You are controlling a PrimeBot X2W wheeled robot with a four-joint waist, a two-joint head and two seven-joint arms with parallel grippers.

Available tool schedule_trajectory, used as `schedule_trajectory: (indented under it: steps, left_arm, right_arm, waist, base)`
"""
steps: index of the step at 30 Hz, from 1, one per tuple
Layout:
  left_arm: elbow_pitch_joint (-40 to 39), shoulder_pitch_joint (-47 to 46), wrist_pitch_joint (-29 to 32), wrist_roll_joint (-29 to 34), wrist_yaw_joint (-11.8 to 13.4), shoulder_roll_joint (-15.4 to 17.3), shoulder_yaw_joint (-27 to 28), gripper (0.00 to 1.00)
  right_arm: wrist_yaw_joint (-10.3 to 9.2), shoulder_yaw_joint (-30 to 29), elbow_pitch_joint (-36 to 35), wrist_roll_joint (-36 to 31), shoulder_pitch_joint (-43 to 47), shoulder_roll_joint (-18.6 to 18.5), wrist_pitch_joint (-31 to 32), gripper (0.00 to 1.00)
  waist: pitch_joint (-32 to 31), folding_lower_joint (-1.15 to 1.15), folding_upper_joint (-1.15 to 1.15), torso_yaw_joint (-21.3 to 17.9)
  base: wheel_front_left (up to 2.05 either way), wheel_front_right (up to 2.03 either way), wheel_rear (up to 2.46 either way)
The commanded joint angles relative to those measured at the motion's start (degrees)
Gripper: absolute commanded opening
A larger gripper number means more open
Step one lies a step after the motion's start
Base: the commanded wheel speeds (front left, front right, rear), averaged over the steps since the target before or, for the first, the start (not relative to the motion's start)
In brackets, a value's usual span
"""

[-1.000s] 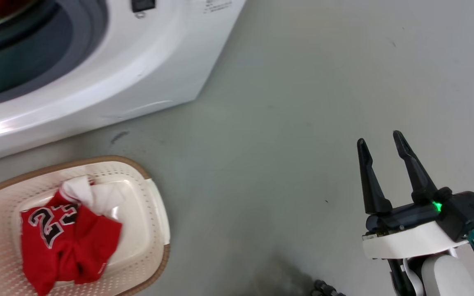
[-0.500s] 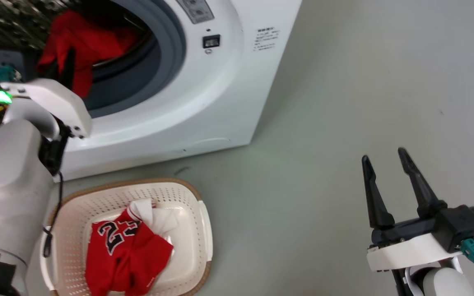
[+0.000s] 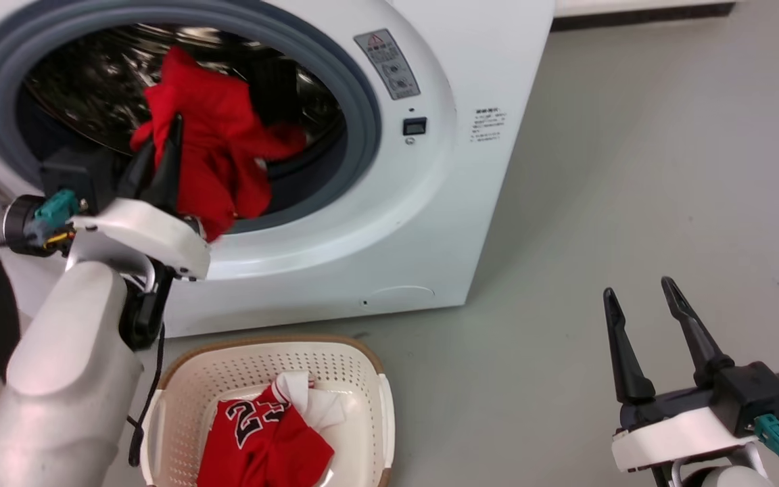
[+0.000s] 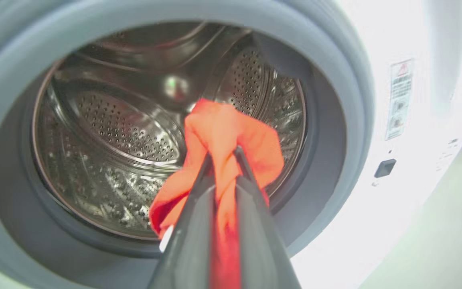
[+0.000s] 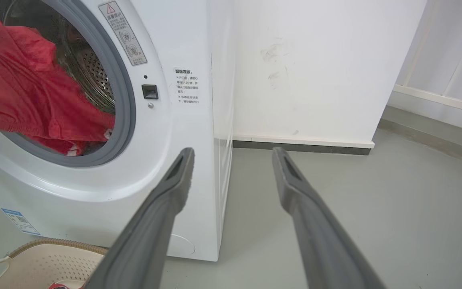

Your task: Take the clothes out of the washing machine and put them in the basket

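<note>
- Second and likely last removal in hand: left gripper (image 4: 223, 154) pressed together on the plain red garment (image 4: 219, 124), with cloth bunched between the two fingers and spilling over both.
- Held at the mouth of the washing machine (image 3: 443, 203), with lower folds draped across the grey gasket (image 3: 362, 135) on the near side; no other cloth to be seen in the drum (image 4: 126, 132) behind.
- Already in the basket (image 3: 264, 343): the jersey (image 3: 261, 439), just near of the washer front, below the porthole.
- Far off to the right, over the floor (image 3: 565, 169): right gripper (image 3: 638, 287), spread and holding nothing.
- Next, probably: draw the garment clear of the gasket without snagging, lower it over the basket, then part the fingers.
</note>
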Motion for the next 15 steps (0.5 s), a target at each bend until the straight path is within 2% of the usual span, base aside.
schedule_trajectory:
  steps: [1,9,15]
  left_arm:
    - [-1.4,1.1,-0.1,0.5,0.3,0.0,0.6,0.0]
    - [-19.2,12.1,-0.1,1.3,1.3,0.1,3.4,0.0]
    - [-32.7,19.5,5.5,-0.4,2.7,0.6,1.6,0.0]
  right_arm:
    - [-0.06,-0.1,0.2,-0.3,0.7,0.0,-0.1,1.0]
    - [-0.06,-1.3,0.4,-0.3,1.8,0.0,-0.1,1.0]
    - [-0.06,-1.3,0.4,-0.3,2.5,0.0,-0.1,1.0]
  waist:
    - [-1.4,0.01,0.0,1.2]
    - [-3.7,0.01,0.0,3.6]
    - [-3.7,0.01,0.0,5.1]
  base:
    - [0.0,0.0,0.0]
    - [0.0,0.0,0.0]
    - [0.0,0.0,0.0]
